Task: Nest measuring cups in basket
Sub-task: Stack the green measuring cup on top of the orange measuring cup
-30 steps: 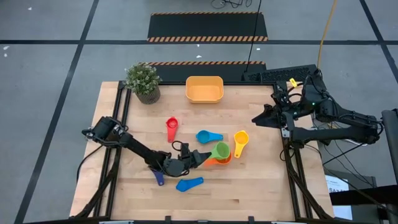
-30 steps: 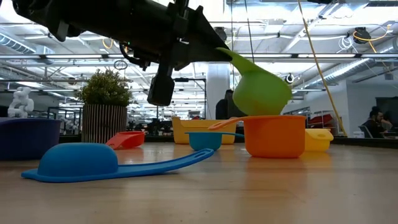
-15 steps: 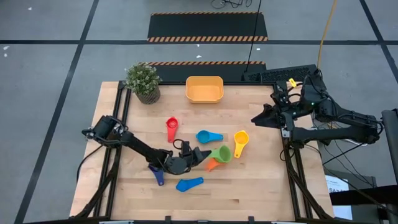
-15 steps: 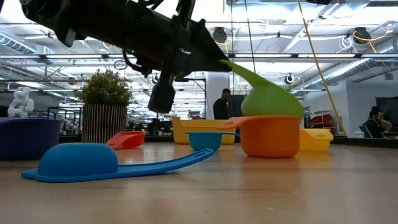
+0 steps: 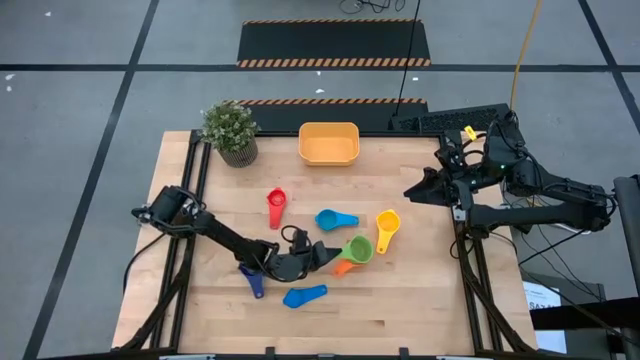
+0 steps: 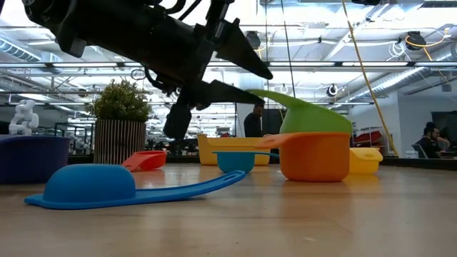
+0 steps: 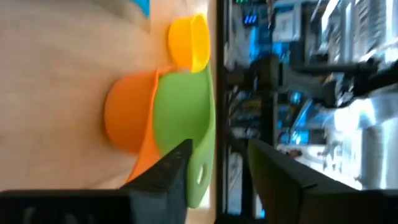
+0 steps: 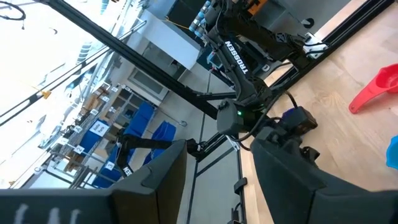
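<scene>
Nearest the left arm's fingers lies the flat handle of the green cup. In the low view the two fingers stand spread, one above and one just under that handle, and no pinch shows; the left wrist view agrees, with the handle in the gap beside one finger. Whether a pad grazes the plastic cannot be told.

The green cup's long axis runs straight out from the fingertips: handle toward them, bowl away. That bowl sits down inside the orange cup, which rests on the worktop; in the high view the pair lies just past the fingertips. Just beyond it is the yellow cup, and to the far side a light blue cup and the red cup. Close alongside the arm are the dark blue cup and the second light blue cup.

Farthest off, well apart at the worktop's back edge, is the basket, holding no cup yet. The left arm is much the nearer to the stacked pair; a lift toward the basket would likely need a fresh grip along that handle.

The right arm's fingers wait spread at the worktop's right edge, holding nothing.
</scene>
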Motion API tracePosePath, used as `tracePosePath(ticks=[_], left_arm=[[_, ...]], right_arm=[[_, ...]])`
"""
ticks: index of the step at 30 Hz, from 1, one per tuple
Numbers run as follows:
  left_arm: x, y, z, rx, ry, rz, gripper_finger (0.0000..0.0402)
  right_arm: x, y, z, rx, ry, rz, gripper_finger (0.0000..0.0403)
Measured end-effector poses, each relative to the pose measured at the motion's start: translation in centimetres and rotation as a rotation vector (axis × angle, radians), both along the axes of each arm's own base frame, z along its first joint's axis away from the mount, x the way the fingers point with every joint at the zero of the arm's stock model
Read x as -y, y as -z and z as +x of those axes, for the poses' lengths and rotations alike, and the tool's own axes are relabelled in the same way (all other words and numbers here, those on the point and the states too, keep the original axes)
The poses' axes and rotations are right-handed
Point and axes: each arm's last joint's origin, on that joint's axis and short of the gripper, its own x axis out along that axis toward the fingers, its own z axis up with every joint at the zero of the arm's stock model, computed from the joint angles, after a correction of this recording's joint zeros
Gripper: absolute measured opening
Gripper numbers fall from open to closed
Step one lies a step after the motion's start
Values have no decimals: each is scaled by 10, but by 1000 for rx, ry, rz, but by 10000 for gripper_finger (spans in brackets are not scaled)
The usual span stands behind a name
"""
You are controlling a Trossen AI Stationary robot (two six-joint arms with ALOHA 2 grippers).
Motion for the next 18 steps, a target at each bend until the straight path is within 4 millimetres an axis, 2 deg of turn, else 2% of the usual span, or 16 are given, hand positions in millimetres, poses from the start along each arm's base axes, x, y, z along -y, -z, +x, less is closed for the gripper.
tracePosePath(ticks=[9,13,18], left_arm=[[25,12,-14,-144,206,-23,257],[39,18,-24,-209,248,-41,282],[51,18,-30,-210,278,-54,297]], right_arm=[[0,0,0,-3,1,8,180],[0,2,0,-27,20,20,180],[1,7,-1,-80,33,33,180]])
